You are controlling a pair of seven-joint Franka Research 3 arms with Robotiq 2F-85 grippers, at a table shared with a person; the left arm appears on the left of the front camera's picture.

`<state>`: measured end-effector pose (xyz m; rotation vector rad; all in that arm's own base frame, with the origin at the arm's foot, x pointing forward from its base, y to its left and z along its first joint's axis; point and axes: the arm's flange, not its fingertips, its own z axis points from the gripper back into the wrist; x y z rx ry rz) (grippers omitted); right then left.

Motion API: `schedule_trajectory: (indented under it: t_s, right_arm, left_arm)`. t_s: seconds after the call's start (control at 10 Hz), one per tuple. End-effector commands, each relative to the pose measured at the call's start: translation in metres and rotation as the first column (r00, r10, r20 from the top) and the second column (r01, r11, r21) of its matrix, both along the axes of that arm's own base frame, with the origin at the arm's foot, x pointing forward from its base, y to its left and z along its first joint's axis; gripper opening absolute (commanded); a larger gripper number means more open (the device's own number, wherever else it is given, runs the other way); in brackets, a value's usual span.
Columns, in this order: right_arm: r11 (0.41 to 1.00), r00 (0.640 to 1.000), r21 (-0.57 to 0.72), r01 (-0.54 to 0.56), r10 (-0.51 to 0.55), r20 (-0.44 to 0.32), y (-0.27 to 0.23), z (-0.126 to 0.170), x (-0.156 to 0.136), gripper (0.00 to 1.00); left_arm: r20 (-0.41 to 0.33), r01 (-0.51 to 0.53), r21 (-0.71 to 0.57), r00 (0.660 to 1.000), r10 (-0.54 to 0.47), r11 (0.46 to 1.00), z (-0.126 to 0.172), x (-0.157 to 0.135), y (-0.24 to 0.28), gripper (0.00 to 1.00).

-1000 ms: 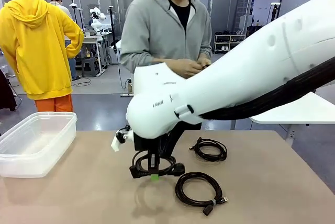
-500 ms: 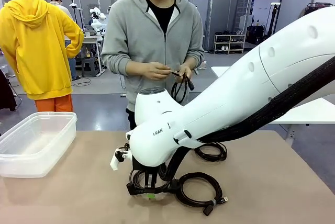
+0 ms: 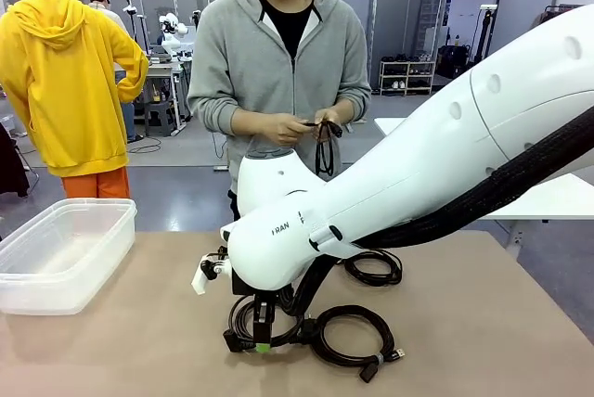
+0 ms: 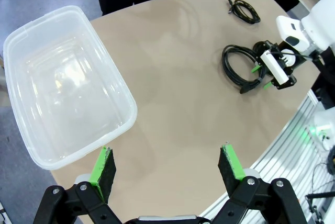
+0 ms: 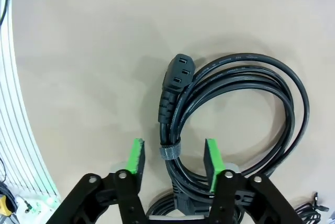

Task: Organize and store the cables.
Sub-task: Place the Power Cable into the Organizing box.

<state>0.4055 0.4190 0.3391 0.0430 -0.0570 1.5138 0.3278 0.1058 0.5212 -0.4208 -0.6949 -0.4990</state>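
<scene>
My right gripper [image 3: 263,337] is down at the table's front middle, open. In the right wrist view its green pads [image 5: 136,156] stand either side of a coiled black cable [image 5: 251,77] lying flat on the table, near its grey band; the pads are apart from the cord. That cable [image 3: 239,323] touches a second coiled cable [image 3: 353,337] with a pale band. A third coil [image 3: 376,267] lies farther back. The person holds another cable [image 3: 325,147] in both hands. My left gripper [image 4: 167,164] hangs open and empty, high above the table, and sees the right gripper [image 4: 261,76] beside the coil [image 4: 238,66].
A clear plastic bin [image 3: 65,249] stands at the table's left edge, and nothing shows inside it [image 4: 68,82]. The right arm's white body and black hose span the right half of the front view. Bare tabletop lies between the bin and the cables.
My right gripper carried the coiled cable down onto the table beside the second coil, then opened and let it go. The person held a cable in both hands.
</scene>
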Motion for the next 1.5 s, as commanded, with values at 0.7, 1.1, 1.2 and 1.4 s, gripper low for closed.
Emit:
schedule_trajectory:
  t_s: [0.7,1.1,1.2,1.4]
  right_arm:
    - [0.997,0.998,0.058,0.054,-0.056,0.028,-0.068,0.108,-0.026,1.00]
    - [0.976,0.990,0.169,0.135,-0.140,0.017,-0.239,0.180,-0.052,1.00]
    - [0.965,0.983,0.196,0.173,-0.182,0.026,-0.280,0.186,-0.055,1.00]
    - [0.913,0.956,0.298,0.279,-0.294,0.006,-0.364,0.194,-0.060,1.00]
  left_arm:
    - [0.005,0.018,-0.005,1.000,-0.018,1.000,0.000,-0.001,0.002,1.00]
    - [0.005,0.018,-0.005,1.000,-0.018,1.000,0.000,-0.001,0.002,1.00]
    - [0.005,0.018,-0.005,1.000,-0.018,1.000,0.000,-0.001,0.002,1.00]
    - [0.005,0.018,-0.005,1.000,-0.018,1.000,0.000,-0.001,0.002,1.00]
